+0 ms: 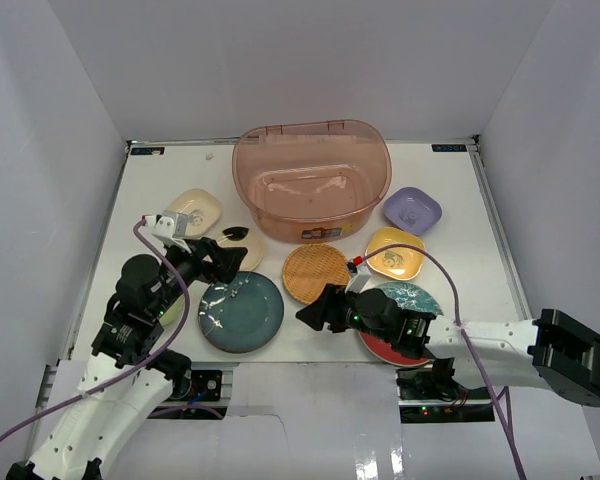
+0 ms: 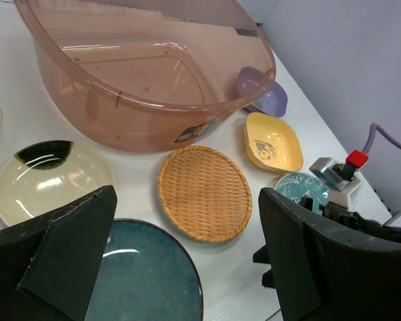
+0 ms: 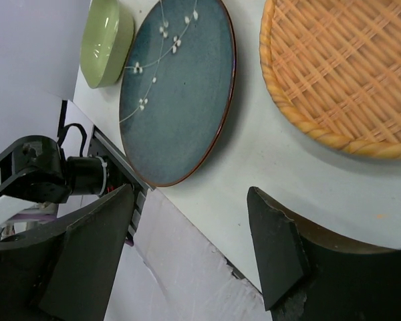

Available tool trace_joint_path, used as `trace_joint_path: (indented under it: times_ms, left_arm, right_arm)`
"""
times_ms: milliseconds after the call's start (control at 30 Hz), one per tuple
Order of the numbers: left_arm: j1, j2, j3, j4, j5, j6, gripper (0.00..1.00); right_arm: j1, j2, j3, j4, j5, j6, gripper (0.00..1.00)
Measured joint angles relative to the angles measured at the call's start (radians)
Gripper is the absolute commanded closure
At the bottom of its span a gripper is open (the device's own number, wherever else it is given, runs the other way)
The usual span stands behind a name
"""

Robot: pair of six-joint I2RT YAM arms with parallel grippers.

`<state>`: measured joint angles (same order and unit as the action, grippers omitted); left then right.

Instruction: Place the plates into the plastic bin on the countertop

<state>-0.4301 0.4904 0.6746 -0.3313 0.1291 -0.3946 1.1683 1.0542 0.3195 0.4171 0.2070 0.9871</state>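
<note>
While both claws stood open with nothing between their fingers, the plastic bin [image 1: 280,215] sat at the middle of the worktop's [image 1: 460,250] far edge, and all the plates lay outside it. The left gripper [image 1: 232,263] hung above the cream round plate [image 1: 242,246] and the far rim of the teal plate [image 1: 241,312]. The right gripper [image 1: 310,312] hovered near the near edge, between the teal plate and the orange woven plate [image 1: 317,272]. Its arm covered part of the red plate [image 1: 410,300]. The yellow dish [image 1: 395,253] and purple dish [image 1: 412,210] lay toward the right edge, and the cream squarish dish [image 1: 192,210] toward the left. A green dish [image 3: 107,40] seemingly sat under the left arm.
</note>
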Motion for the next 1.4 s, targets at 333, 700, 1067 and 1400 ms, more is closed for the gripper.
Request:
trace_joint_path:
  times_ms: [333,700,1067,1400]
  left_arm:
    - [-0.012,-0.050,-0.013,-0.006,-0.044,-0.015,0.02]
    - [-0.018,-0.051,-0.014,-0.006,-0.045,-0.018,0.02]
    - [-0.018,-0.048,-0.014,-0.005,-0.045,-0.018,0.02]
    - [-0.018,-0.040,-0.014,-0.005,-0.068,-0.018,0.02]
  right_arm:
    - [0.082,0.242,0.000,0.169,0.080,0.157,0.34]
    - [0.082,0.569,0.122,0.350,0.076,0.253,0.44]
    - [0.062,0.774,0.160,0.556,0.059,0.394,0.74]
    - [0.058,0.639,0.069,0.489,0.075,0.383,0.92]
